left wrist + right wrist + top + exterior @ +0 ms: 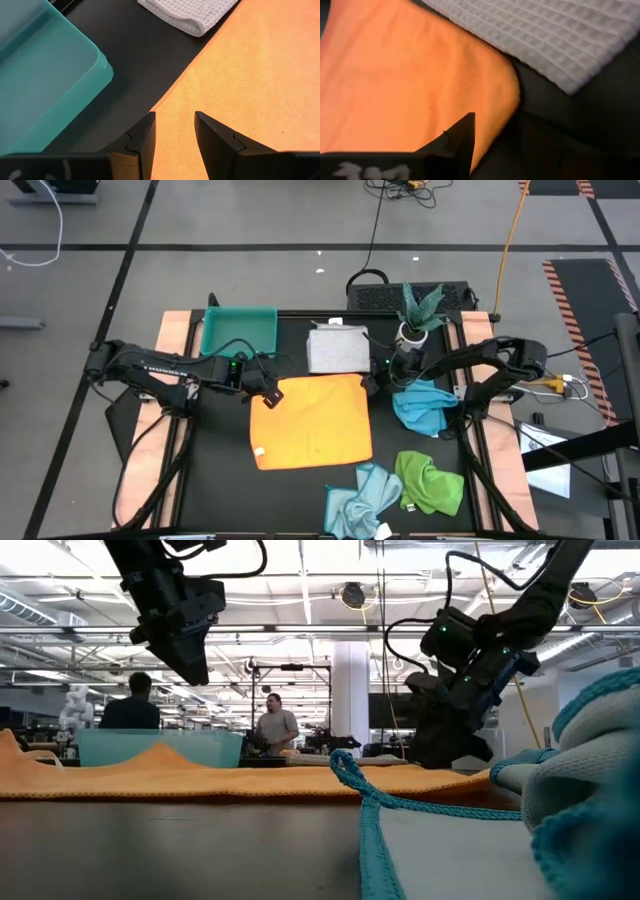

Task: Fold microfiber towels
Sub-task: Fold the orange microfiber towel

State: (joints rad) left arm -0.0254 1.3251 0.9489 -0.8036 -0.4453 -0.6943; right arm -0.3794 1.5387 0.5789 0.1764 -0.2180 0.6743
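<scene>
Bare black table [225, 470] lay open left of the spread orange towel [312, 423] — the widest free room. The far edge was crowded: teal tray [238, 332], folded white towel [337, 347] and potted plant [418, 315]. Bright blue towel [420, 406], green towel [430, 482] and pale blue towel [358, 500] blocked the right and near-right.

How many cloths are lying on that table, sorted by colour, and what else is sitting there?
Orange towel: 1
White-grey towel: 1
Bright blue towel: 1
Pale blue towel: 1
Green towel: 1
Teal tray: 1
Potted plant: 1
Total: 7 things, 5 of them towels.
</scene>
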